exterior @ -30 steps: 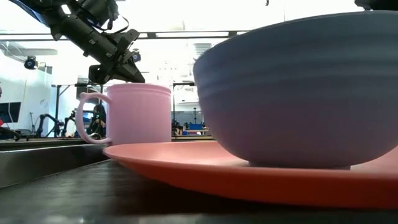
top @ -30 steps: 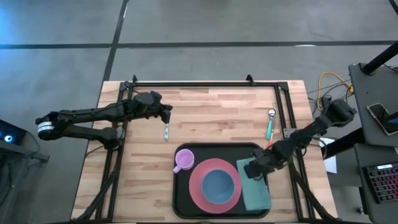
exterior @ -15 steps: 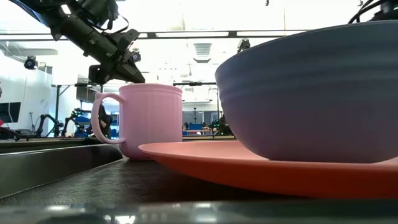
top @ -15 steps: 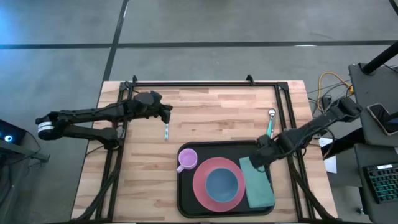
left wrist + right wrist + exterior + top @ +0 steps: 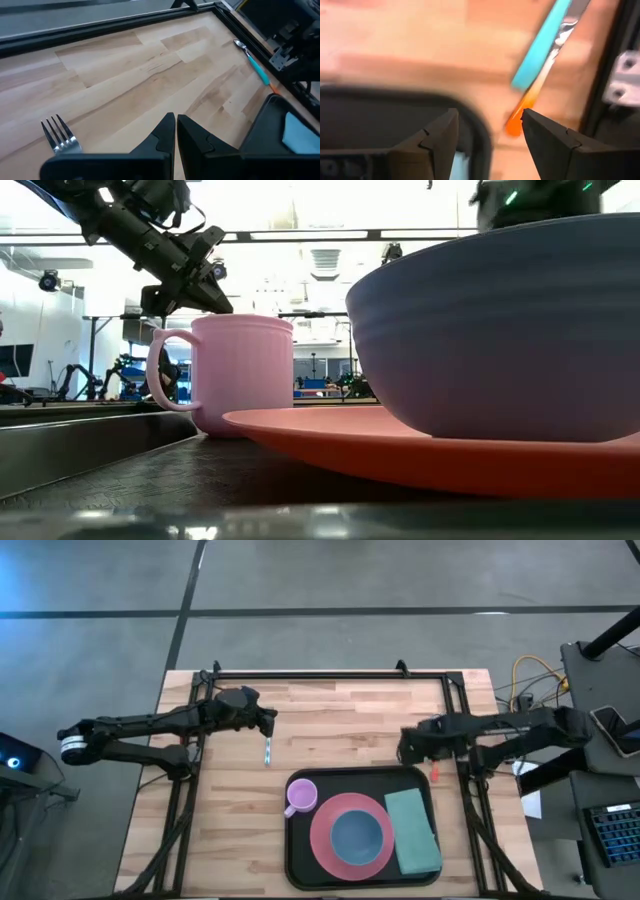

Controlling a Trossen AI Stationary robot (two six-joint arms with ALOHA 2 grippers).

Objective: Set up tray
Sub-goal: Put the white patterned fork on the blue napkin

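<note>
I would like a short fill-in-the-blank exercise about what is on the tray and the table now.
1. The pink mug stands on the black ____.
2. The blue bowl sits on the pink ____.
3. The left gripper hangs above a ____ lying on the table.
4. The right gripper's fingers are ____.

Missing words: tray; plate; fork; open

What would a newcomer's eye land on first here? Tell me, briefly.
The large black rectangular tray at the wooden table's near edge, holding a pink plate with a blue bowl, a lilac mug and a teal folded cloth. The right gripper hovers open off the tray's far right corner; the left gripper hangs shut over a fork.
</note>
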